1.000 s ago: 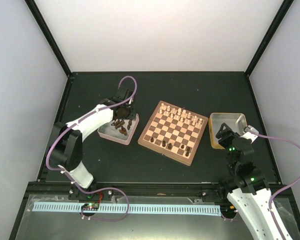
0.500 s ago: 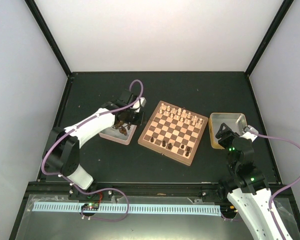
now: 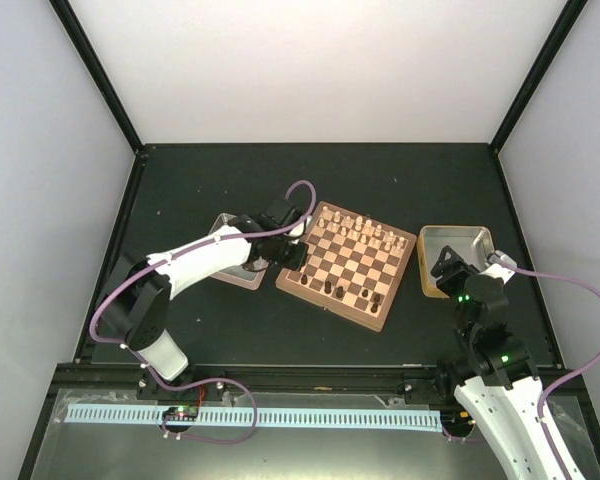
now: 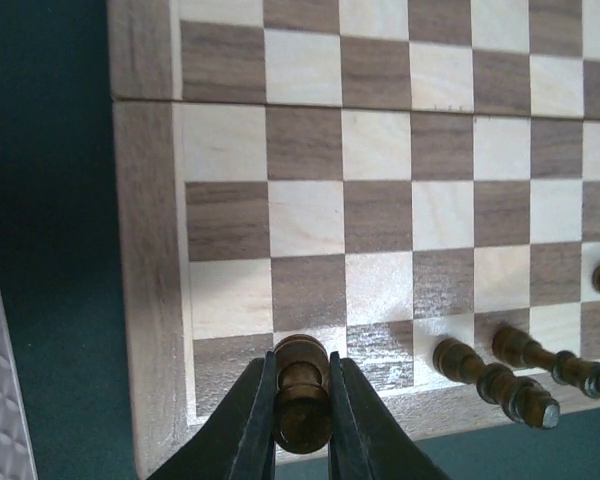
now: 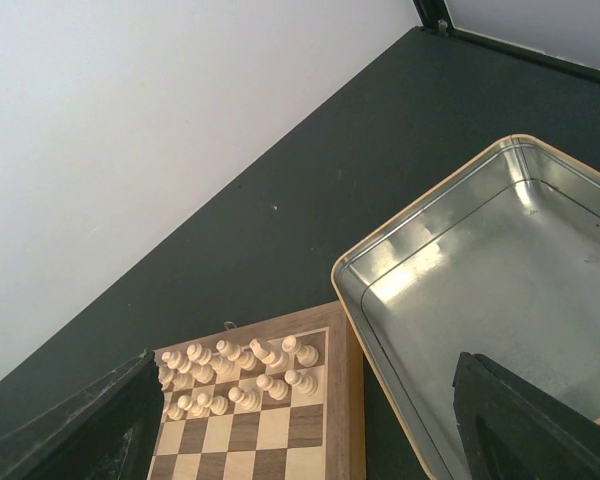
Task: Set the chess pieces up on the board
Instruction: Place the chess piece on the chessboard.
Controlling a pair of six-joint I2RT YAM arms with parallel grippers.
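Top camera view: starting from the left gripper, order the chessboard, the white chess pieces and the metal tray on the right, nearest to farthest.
1. Chessboard: the left gripper, holding a dark piece, is over its left edge.
2. White chess pieces: along the board's far edge.
3. Metal tray: right of the board, farthest.
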